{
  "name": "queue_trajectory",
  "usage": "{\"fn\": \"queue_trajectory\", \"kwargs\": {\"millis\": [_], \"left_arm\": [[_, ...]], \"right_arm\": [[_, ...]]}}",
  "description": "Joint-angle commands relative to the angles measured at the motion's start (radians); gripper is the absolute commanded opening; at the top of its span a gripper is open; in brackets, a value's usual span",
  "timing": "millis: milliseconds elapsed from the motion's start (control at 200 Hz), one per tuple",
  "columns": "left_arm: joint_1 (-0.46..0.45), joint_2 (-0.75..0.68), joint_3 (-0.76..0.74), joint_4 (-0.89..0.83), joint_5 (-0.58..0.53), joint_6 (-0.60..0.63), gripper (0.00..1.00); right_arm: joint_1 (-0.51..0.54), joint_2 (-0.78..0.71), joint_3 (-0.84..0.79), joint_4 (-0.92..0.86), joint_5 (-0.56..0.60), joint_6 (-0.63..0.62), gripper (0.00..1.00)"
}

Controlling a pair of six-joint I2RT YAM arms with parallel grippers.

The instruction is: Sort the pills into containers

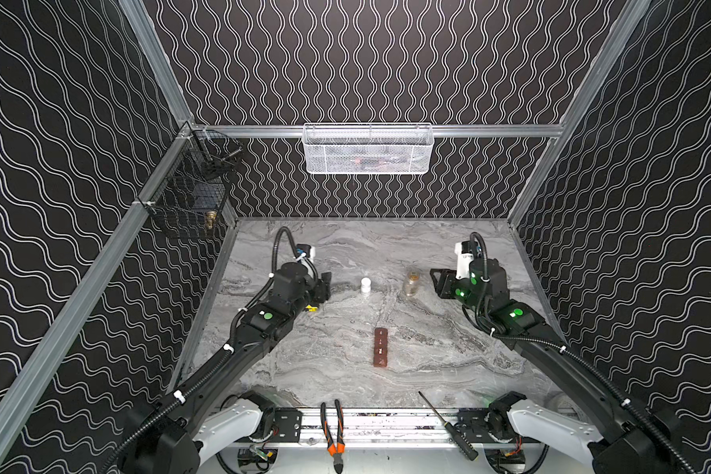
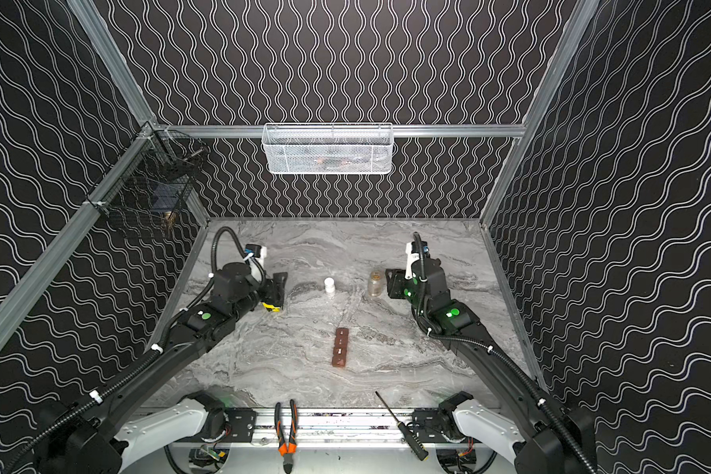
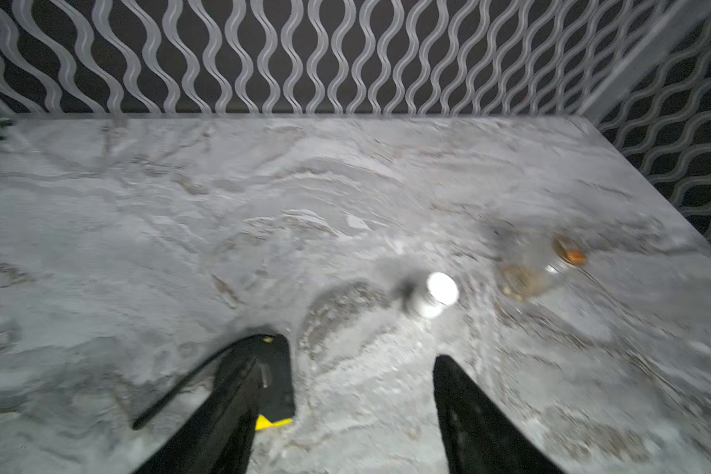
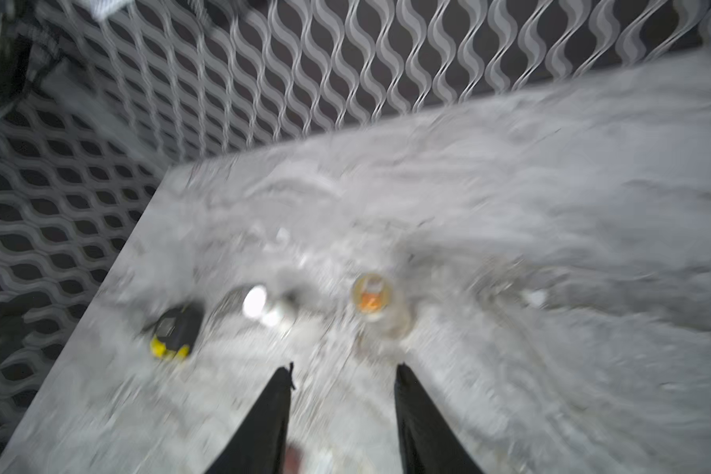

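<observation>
At the left gripper point(image 3: 356, 349), your jaws stand wide apart with nothing between them. Right gripper point(image 4: 343, 368): jaws parted, narrower than the left, also empty. Both wrist views are blurred, so fine detail is lost.

Set your dial on the containers point(image 1: 380, 346), 12 toward the back wall:
- left gripper at 11, well apart
- white-capped bottle point(image 1: 365, 285) just short of 12, upright
- clear jar point(image 1: 411, 282) at 1, amber matter at its bottom; pills or not, cannot tell
- right gripper at 2, near the jar, contact not evident

The containers lie mid-table point(image 1: 448, 369), long axis running 12 to 6, alone, untouched. Lids look shut; too small to be sure.

Handling, as judgement: the strip should be light, stiff plastic, apt to skid on this smooth top. Pinch it across the narrow width near the middle, or pin one end down while your other jaw works a lid edge. Expect small lids to need a fine, gentle bite
</observation>
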Motion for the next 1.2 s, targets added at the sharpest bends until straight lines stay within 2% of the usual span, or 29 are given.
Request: {"fn": "queue_trajectory", "kwargs": {"millis": [0,45,95,195,400,500,626,756,861,916,1026,1076,1131,1196], "left_arm": [[0.078,0.012,-0.034,0.14,-0.074,-0.004,0.74],[0.116,0.027,-0.048,0.174,-0.078,-0.01,0.76],[0.152,0.043,-0.065,0.208,-0.083,-0.016,0.77],[0.205,0.062,-0.114,0.285,-0.111,-0.018,0.82],[0.236,0.046,-0.257,0.476,-0.246,0.033,0.87],[0.239,0.026,-0.318,0.539,-0.317,0.078,0.88],[0.24,-0.01,-0.415,0.672,-0.409,0.117,0.91],[0.239,-0.035,-0.491,0.775,-0.463,0.165,0.92],[0.24,-0.019,-0.536,0.849,-0.487,0.193,0.95],[0.24,0.012,-0.557,0.906,-0.477,0.209,0.95],[0.24,0.105,-0.575,1.01,-0.471,0.252,0.96],[0.241,0.153,-0.587,1.077,-0.475,0.277,0.97],[0.243,0.206,-0.611,1.171,-0.47,0.299,0.98],[0.247,0.249,-0.622,1.216,-0.446,0.29,0.98]], "right_arm": [[-0.047,-0.007,-0.055,0.229,0.185,-0.057,0.5],[-0.071,-0.001,-0.078,0.276,0.212,-0.081,0.54],[-0.094,0.007,-0.102,0.312,0.249,-0.102,0.63],[-0.138,0.018,-0.158,0.387,0.38,-0.115,0.74],[-0.209,0.023,-0.335,0.616,0.589,-0.117,0.85],[-0.234,0.033,-0.41,0.714,0.632,-0.134,0.88],[-0.256,0.09,-0.486,0.886,0.61,-0.199,0.89],[-0.266,0.164,-0.513,0.956,0.587,-0.222,0.9],[-0.276,0.252,-0.559,1.14,0.529,-0.318,0.91],[-0.276,0.294,-0.59,1.215,0.501,-0.322,0.93],[-0.283,0.4,-0.667,1.536,0.461,-0.417,0.96],[-0.286,0.45,-0.652,1.534,0.469,-0.393,0.96],[-0.287,0.489,-0.651,1.603,0.427,-0.448,0.95],[-0.29,0.465,-0.64,1.529,0.402,-0.417,0.95]]}}
